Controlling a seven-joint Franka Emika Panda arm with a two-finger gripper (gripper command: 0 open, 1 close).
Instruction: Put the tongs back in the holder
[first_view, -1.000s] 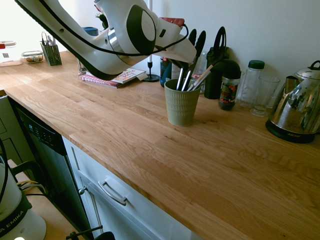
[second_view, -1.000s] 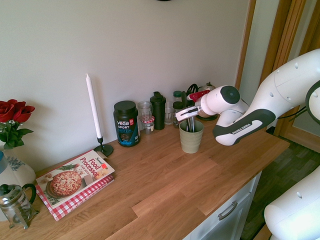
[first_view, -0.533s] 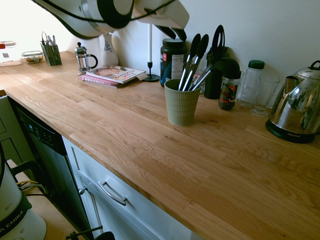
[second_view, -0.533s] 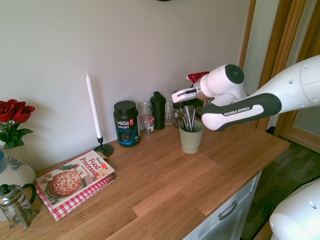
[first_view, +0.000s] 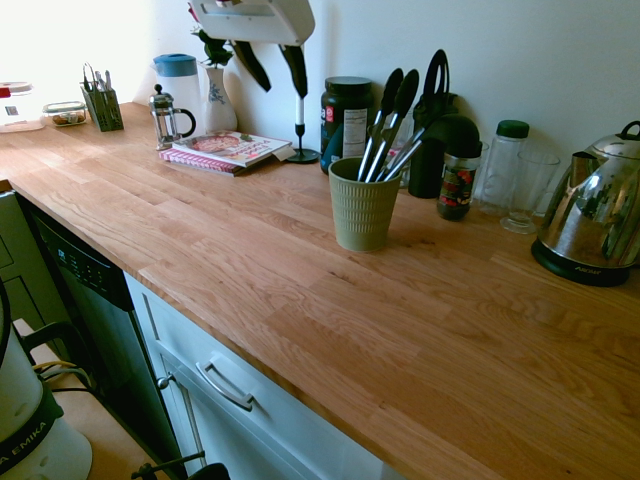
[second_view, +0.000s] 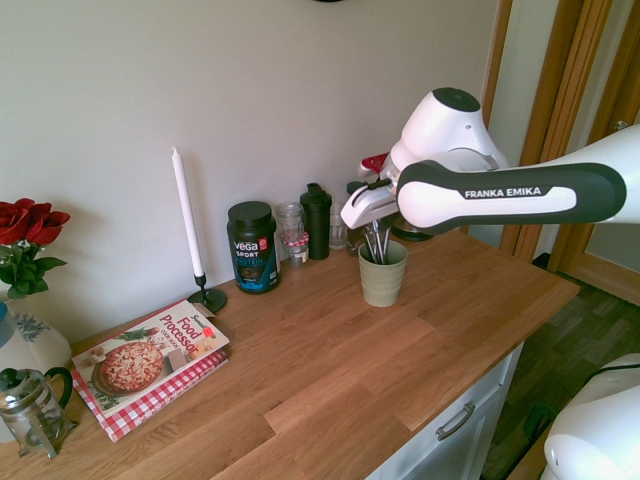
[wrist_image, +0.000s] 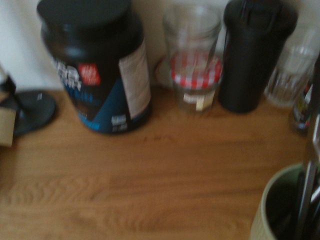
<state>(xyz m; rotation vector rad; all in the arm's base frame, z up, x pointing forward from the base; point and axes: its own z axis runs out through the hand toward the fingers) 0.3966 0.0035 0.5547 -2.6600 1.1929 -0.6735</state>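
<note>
The tongs (first_view: 383, 122) stand in the holder (first_view: 362, 207), an olive-green ribbed cup on the wooden counter. Their silver arms lean right and their black tips point up. Other silver utensil handles sit beside them in the cup. My gripper (first_view: 272, 68) hangs above and to the left of the cup, open, with nothing between its dark fingers (first_view: 295, 70). In the second exterior view the holder (second_view: 382, 275) with the tongs (second_view: 376, 244) sits just below my white hand. The wrist view shows the holder's rim (wrist_image: 272, 210) at the lower right corner.
Behind the cup stand a black protein tub (first_view: 345, 118), a white candle (first_view: 299, 100), a black bottle (first_view: 435, 140), jars and glasses (first_view: 520, 185). A steel kettle (first_view: 592, 222) sits at the right. A cookbook (first_view: 228, 150), a French press (first_view: 166, 115) and a cutlery caddy (first_view: 102, 105) lie to the left.
The gripper has opened and let go of the tongs, which stay in the holder. The arm has risen and drawn away to the left of the cup.
</note>
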